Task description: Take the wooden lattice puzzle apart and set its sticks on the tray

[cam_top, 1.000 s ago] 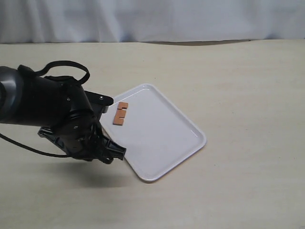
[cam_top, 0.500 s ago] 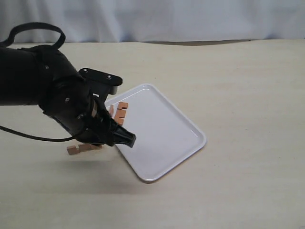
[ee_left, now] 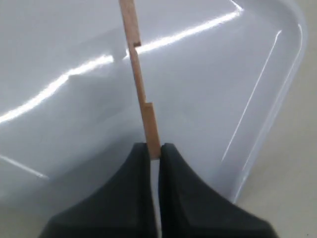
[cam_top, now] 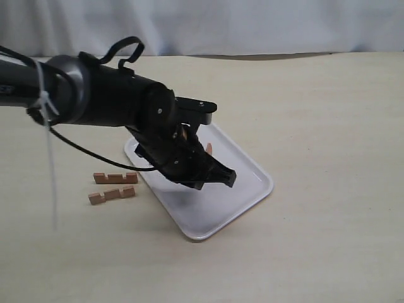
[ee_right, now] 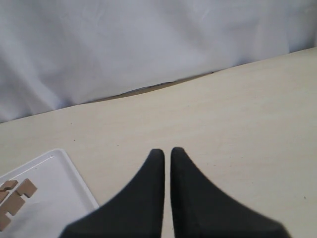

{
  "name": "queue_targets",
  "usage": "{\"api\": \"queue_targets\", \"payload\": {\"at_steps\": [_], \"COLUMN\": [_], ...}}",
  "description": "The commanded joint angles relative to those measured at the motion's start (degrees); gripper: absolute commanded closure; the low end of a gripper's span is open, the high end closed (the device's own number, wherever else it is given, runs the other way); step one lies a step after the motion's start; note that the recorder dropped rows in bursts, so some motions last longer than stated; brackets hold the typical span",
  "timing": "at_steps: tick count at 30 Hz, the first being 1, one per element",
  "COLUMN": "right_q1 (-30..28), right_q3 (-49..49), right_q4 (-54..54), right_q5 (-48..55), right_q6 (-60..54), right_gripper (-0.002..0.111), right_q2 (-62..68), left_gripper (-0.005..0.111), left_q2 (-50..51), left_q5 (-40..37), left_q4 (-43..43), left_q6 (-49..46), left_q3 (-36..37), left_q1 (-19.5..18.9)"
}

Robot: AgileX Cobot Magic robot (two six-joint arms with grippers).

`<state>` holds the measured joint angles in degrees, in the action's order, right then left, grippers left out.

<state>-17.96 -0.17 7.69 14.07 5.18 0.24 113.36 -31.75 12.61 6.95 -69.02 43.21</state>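
No assembled wooden lattice puzzle is in view; its sticks are apart. My left gripper [ee_left: 154, 148] is shut on one end of a thin notched stick [ee_left: 141, 89], held edge-on above the white tray [ee_left: 223, 74]. In the exterior view the left arm [cam_top: 158, 120] leans over the tray [cam_top: 268, 186] and hides its own fingers. Two sticks [cam_top: 115, 178] [cam_top: 112, 195] lie side by side on the table left of the tray. The right wrist view shows reddish notched wood [ee_right: 15, 198] lying in the tray [ee_right: 54, 193]. My right gripper [ee_right: 167, 151] is shut on nothing, above bare table.
The pale wooden table [cam_top: 328, 126] runs back to a white curtain [cam_top: 252, 25]. A black cable [cam_top: 76, 148] trails from the left arm over the table's left part. The right arm does not show in the exterior view.
The left arm has risen from the table left of the tray and swung right over the tray. Two sticks it was covering now show on the table.
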Motion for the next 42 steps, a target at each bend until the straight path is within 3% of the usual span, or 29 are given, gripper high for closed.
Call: {"api": "queue_targets", "payload": {"at_steps": [1,9,14,16,22,25,28,35,38,42], "right_q1": [0.2,0.2,0.2,0.2,0.2,0.2,0.2,0.2,0.2,0.2], "right_q3": [0.2,0.2,0.2,0.2,0.2,0.2,0.2,0.2,0.2,0.2], "right_q4": [-0.4,-0.4,-0.4,-0.4,-0.4,-0.4,-0.4,-0.4,-0.4,-0.4], "right_q5": [0.0,0.0,0.0,0.0,0.0,0.0,0.0,0.0,0.0,0.0], "right_q6": [0.0,0.0,0.0,0.0,0.0,0.0,0.0,0.0,0.0,0.0], "right_gripper": [0.104,0.104,0.104,0.104,0.104,0.104,0.104,0.104,0.104,0.104], "right_q2": [-0.2,-0.2,-0.2,-0.2,-0.2,-0.2,-0.2,-0.2,-0.2,-0.2], "left_gripper": [0.107,0.107,0.103,0.091,0.034,0.023,0.023,0.023,0.023,0.023], "left_q2": [4.6,7.2,7.3,7.3,6.1,3.5,-0.5,-10.7,-14.0,-17.6], "left_q5": [-1.8,-3.8,-4.1,-4.1,-5.6,-9.0,-14.3,-30.8,-36.6,-37.6], "left_q4": [3.6,22.8,22.3,20.4,18.1,17.2,12.3,-9.8,-12.6,-8.9], "left_q6": [-1.1,-15.7,-16.0,-16.0,-16.0,-16.6,-16.6,-12.6,-15.2,-22.4], "left_q3": [-5.4,-6.0,-6.0,-6.0,-6.0,-6.0,-6.0,-6.0,-5.8,-2.3], "left_q1": [-2.1,-8.2,-8.6,-8.6,-9.7,-11.1,-12.6,-13.0,-13.0,-13.0]}}
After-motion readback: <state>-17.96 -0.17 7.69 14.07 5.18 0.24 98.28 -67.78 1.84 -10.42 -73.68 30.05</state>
